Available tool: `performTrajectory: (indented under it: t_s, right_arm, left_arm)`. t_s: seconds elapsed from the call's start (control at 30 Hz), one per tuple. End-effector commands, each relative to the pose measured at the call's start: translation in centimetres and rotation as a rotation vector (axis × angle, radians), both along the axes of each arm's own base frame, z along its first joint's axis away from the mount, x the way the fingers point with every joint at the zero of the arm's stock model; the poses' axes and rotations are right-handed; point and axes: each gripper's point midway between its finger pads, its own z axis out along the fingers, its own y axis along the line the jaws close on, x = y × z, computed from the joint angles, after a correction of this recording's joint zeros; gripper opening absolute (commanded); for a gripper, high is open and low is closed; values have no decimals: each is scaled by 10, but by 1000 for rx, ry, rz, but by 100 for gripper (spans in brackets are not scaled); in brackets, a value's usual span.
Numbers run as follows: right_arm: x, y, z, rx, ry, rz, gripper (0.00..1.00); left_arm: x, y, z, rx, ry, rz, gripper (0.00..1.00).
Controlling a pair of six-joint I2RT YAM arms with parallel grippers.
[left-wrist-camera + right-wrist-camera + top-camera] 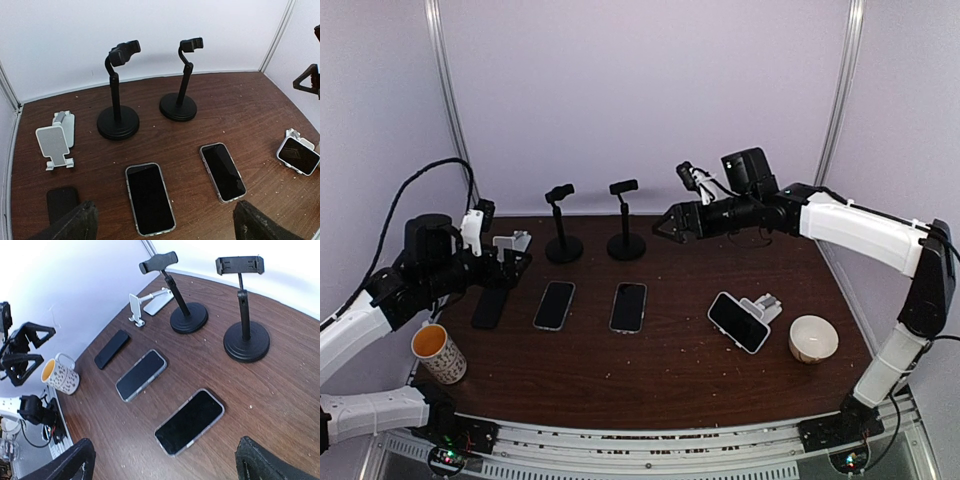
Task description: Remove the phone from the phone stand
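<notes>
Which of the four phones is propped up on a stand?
The rightmost phone, beside the bowl: it leans on a small white stand, while the other three lie flat on the table.

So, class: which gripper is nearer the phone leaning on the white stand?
Right. The right gripper hangs just behind the phone, to its left; the left gripper is much farther off to the left.
</notes>
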Motion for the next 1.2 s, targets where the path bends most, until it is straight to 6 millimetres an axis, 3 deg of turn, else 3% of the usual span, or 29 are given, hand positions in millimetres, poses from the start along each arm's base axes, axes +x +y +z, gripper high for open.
performTrajectory:
  t_s: [0.0, 0.23, 0.43, 0.57, 0.77, 1.17]
  right_arm:
    - [-26, -30, -13, -152, -3, 9, 100]
    - [-53, -83, -38, -306, 29, -76, 100]
    - [-78, -134, -74, -403, 150, -178, 98]
    - [-97, -156, -92, -462, 224, -228, 98]
    - [-102, -209, -116, -584, 313, -373, 100]
    - [-108, -197, -164, -508, 463, -274, 88]
  left_arm:
    - [-4, -13, 21, -6, -73, -92, 98]
    - [-7, -35, 31, -38, -86, -207, 98]
    - [6, -55, 26, -23, -70, -247, 98]
    - [13, -69, 25, -34, -65, -283, 98]
    - [21, -89, 18, -66, -51, -325, 98]
    - [28, -101, 8, -49, -38, -346, 98]
